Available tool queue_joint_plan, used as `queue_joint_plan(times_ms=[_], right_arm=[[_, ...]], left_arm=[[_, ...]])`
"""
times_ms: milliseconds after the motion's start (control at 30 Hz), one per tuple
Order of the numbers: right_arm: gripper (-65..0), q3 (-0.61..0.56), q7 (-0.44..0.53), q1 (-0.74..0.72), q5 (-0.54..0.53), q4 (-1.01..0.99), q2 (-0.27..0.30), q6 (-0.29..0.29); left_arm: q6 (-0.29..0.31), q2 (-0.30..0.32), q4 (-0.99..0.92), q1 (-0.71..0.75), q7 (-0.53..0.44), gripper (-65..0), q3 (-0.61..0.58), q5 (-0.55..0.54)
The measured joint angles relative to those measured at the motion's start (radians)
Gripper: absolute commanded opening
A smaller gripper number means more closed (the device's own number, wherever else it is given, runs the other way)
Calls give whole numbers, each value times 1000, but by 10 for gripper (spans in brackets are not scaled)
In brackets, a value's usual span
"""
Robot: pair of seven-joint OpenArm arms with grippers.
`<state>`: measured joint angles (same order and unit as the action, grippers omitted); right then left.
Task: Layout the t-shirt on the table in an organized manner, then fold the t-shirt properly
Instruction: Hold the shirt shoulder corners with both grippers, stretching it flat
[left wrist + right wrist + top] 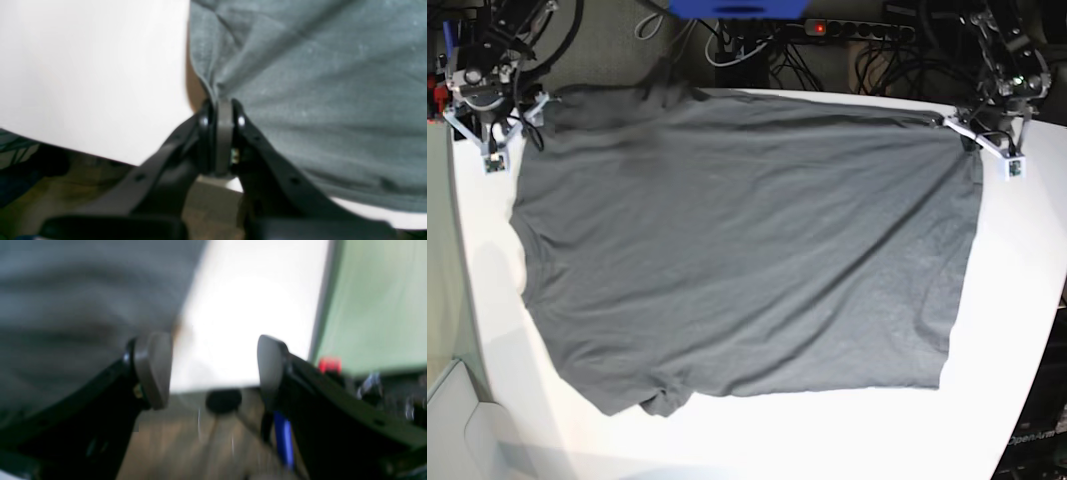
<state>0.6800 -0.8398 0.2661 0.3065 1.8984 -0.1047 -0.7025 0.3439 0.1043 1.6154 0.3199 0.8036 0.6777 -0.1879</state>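
Left wrist view: left pincer [223,115] clamped on t-shirt [317,83] corner above counter [83,76]; right pincer [213,368] gaping apart.

The t-shirt [747,250] lies spread across the surface [827,430]. Each gripper sits at a far corner: left gripper [972,130], right gripper [512,125].

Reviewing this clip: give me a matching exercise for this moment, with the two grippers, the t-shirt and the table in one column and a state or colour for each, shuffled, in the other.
Column one:
1. left gripper
2. right gripper
3. t-shirt
4. table

Column two:
A. white, bare along the near edge
B. jaws apart, nothing between them
C. dark grey, spread out flat
D. shut on a corner of cloth

Pairs: 1-D, 2-B, 3-C, 4-A
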Motion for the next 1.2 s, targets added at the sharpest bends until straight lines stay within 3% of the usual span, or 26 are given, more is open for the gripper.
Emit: queue_joint_plan(times_ms=[200,300,600,800,933,1000,1200], right_arm=[[-243,2,-141,-22,0,3,-1,0],[-242,13,-146,-33,-8,49,0,0],[-231,9,-299,-70,-6,60,-8,0],[-219,9,-301,-87,-9,60,-61,0],[-219,-19,-301,-96,-76,61,-58,0],[-219,-21,-346,-104,-109,61,-60,0],[-221,-12,-402,-138,-108,61,-59,0]], left_arm=[[0,1,0,1,0,-647,0,1],[0,1,0,1,0,-647,0,1],[0,1,0,2,-1,-647,0,1],[0,1,0,1,0,-647,0,1],[0,1,0,1,0,-647,0,1],[0,1,0,1,0,-647,0,1],[0,1,0,-3,1,-647,0,3]])
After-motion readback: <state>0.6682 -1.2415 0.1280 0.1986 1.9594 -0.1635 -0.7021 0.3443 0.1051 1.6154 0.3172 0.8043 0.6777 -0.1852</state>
